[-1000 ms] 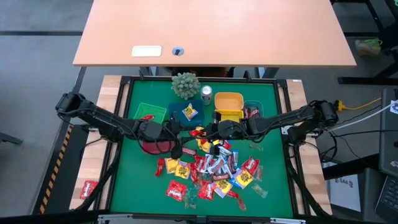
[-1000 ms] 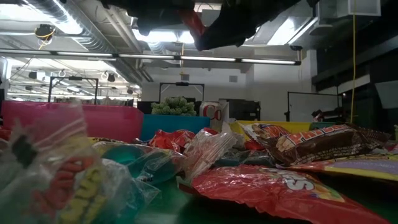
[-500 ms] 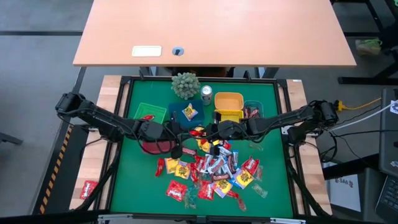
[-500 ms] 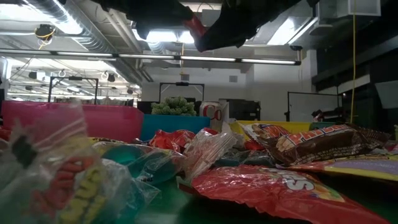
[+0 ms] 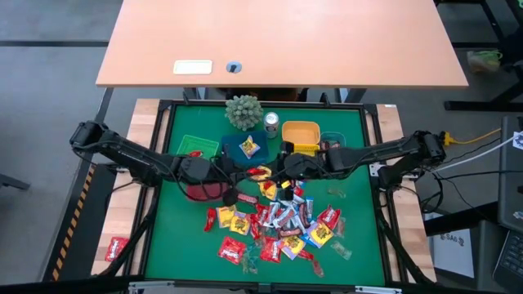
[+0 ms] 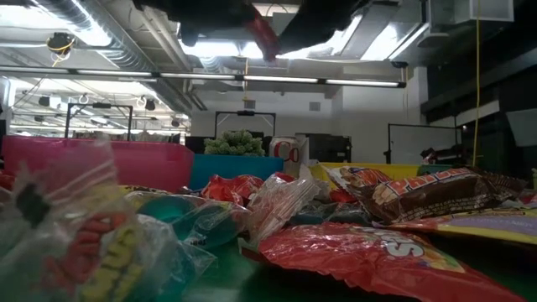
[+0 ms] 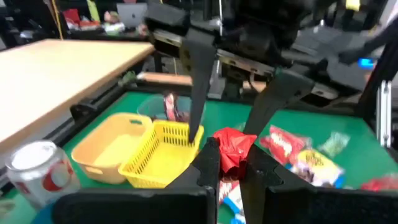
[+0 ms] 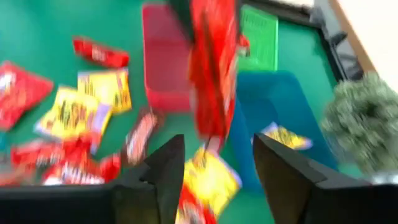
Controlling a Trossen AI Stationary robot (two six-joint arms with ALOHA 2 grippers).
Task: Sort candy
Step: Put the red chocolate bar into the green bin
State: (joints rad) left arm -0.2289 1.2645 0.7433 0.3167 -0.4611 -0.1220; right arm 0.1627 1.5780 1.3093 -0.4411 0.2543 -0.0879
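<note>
Wood desk (image 5: 278,41) beyond the work area, bare but for a pale label and a small hole. Green mat (image 5: 359,212) in a black frame nearer the camera. Left arm (image 5: 131,155) and right arm (image 5: 384,151) reaching in from opposite sides, meeting just above mat centre. Heap (image 5: 278,224) of candy on the near half of the mat: red, yellow, blue-and-white and dark wrappers, overlapping, a few loose at the edges; same heap filling the foreground at table height (image 6: 377,243). One stray red packet (image 5: 116,247) off the mat, on the wood strip at left. Row of bins along the far half: green bin (image 5: 196,147) with something red at its edge, red bin (image 5: 200,192) just nearer, partly under the left arm, blue bin (image 5: 245,147) holding a yellow sweet, yellow basket (image 5: 300,135), clear tub (image 5: 331,145) with dark wrappers inside. Plant (image 5: 243,112) behind the blue bin, can (image 5: 271,122) just beside it. Left gripper (image 7: 231,152) pressed together on a red candy (image 7: 233,142), wrapper crumpled between the fingertips, lifted clear of the mat near the blue bin and the basket. Right gripper (image 8: 217,146) directly facing it, fingers spread wide to either side of that wrapper, not touching it. From the right wrist, red candy (image 8: 211,68) hanging upright ahead of the spread fingers, red bin and blue bin below it.
</note>
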